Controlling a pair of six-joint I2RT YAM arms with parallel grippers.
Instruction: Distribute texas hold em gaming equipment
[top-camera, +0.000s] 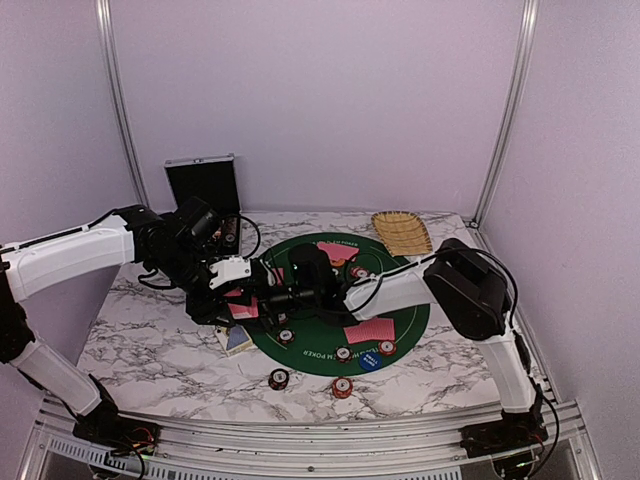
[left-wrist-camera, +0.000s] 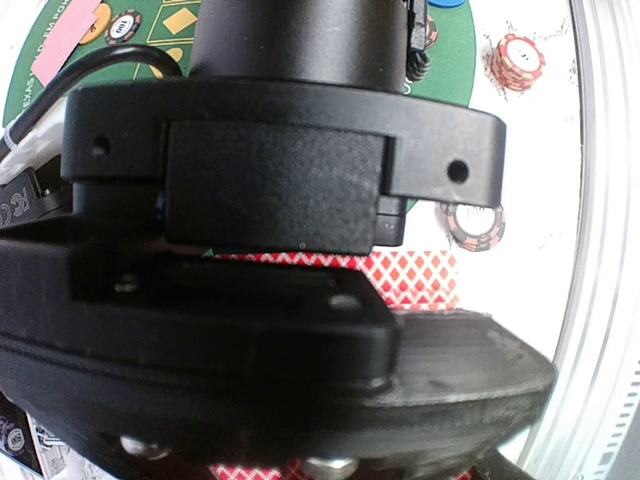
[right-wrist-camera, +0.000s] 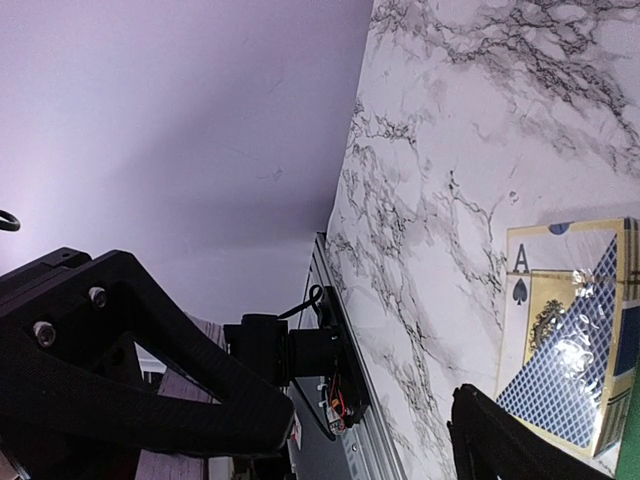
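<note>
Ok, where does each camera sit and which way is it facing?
Top external: above and behind the bases, looking down on marble table and green mat; left arm, right arm show.
Left wrist: looks down at red-backed cards in the left gripper; the right arm blocks most.
Right wrist: sideways along the table toward the wall; the open right gripper shows.
Shared: card box, top and right wrist.

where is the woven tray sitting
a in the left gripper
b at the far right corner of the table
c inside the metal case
b: the woven tray lies on the marble table at its far right corner, well apart from the metal case.
</note>
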